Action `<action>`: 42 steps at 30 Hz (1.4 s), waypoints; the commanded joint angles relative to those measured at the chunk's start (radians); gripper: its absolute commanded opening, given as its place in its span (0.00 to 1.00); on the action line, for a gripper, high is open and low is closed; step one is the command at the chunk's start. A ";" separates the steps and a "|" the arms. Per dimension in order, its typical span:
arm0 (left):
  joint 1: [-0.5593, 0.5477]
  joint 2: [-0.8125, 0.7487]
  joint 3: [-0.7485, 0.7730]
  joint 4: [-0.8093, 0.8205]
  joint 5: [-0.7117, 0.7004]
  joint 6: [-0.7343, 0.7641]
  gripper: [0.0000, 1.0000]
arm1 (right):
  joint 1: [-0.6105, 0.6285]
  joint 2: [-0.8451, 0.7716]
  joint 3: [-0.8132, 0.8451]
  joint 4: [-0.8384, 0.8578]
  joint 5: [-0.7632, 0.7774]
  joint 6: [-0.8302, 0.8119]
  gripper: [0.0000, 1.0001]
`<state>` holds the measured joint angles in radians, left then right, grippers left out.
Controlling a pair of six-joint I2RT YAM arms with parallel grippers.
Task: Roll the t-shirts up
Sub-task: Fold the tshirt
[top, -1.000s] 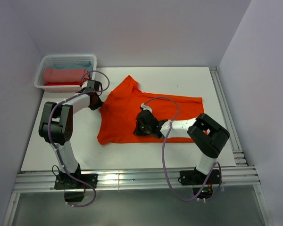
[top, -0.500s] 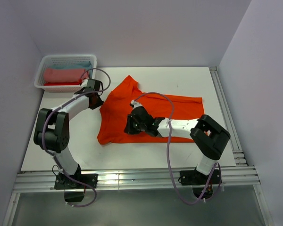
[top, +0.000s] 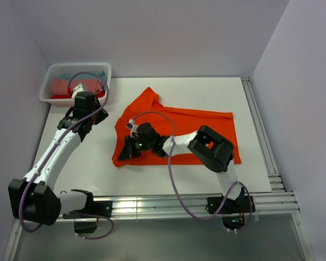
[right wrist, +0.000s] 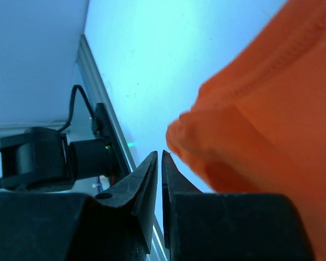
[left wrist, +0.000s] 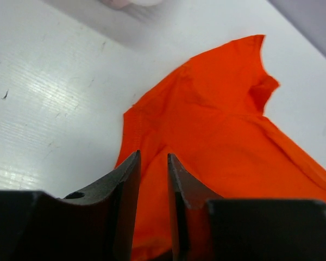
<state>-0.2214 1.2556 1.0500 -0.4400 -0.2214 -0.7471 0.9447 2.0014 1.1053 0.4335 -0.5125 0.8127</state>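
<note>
- The orange t-shirt (top: 179,128) lies spread on the white table (top: 70,174), to the right of the white basket (top: 79,65) and nearer the arms than it is. Its collar end is turned towards the basket.
- The basket holds a folded pink garment (top: 60,86).
- The left gripper (left wrist: 154,157) hangs just in front of the basket, between it and the t-shirt. Its jaws are a narrow gap apart and hold nothing.
- The right gripper (right wrist: 161,155) is low at the t-shirt's near corner, on the side facing the basket. Its jaws are all but together, and no cloth shows between the tips.
- A bunched fold of the collar end sits just beside one of the right gripper's fingers.
</note>
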 commanded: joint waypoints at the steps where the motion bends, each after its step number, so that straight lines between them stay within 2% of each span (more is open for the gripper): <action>1: 0.001 -0.050 -0.001 -0.043 0.040 -0.006 0.32 | 0.005 0.077 0.091 0.180 -0.124 0.120 0.14; 8: 0.001 -0.071 -0.039 -0.023 0.059 0.000 0.32 | -0.012 0.249 0.186 0.040 -0.028 0.241 0.13; 12: 0.001 -0.059 -0.050 -0.023 0.065 0.003 0.31 | -0.011 0.238 0.197 -0.028 -0.011 0.226 0.13; 18: -0.001 -0.079 -0.044 -0.028 0.073 0.006 0.31 | -0.012 0.111 0.186 0.019 -0.055 0.181 0.14; 24: -0.001 -0.090 -0.039 -0.039 0.077 0.006 0.31 | -0.011 -0.010 0.096 0.059 -0.057 0.140 0.14; 32: -0.003 -0.105 -0.050 -0.042 0.091 0.011 0.32 | -0.003 0.098 0.047 0.106 -0.073 0.175 0.14; 37: -0.003 -0.108 -0.051 -0.037 0.103 0.011 0.32 | 0.011 0.175 0.073 0.070 -0.057 0.166 0.14; 42: -0.007 -0.099 -0.058 -0.022 0.109 0.009 0.33 | 0.012 0.174 0.081 -0.003 -0.018 0.125 0.14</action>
<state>-0.2230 1.1751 0.9966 -0.4835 -0.1284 -0.7452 0.9474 2.1918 1.1740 0.4713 -0.5644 0.9794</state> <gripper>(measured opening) 0.325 0.141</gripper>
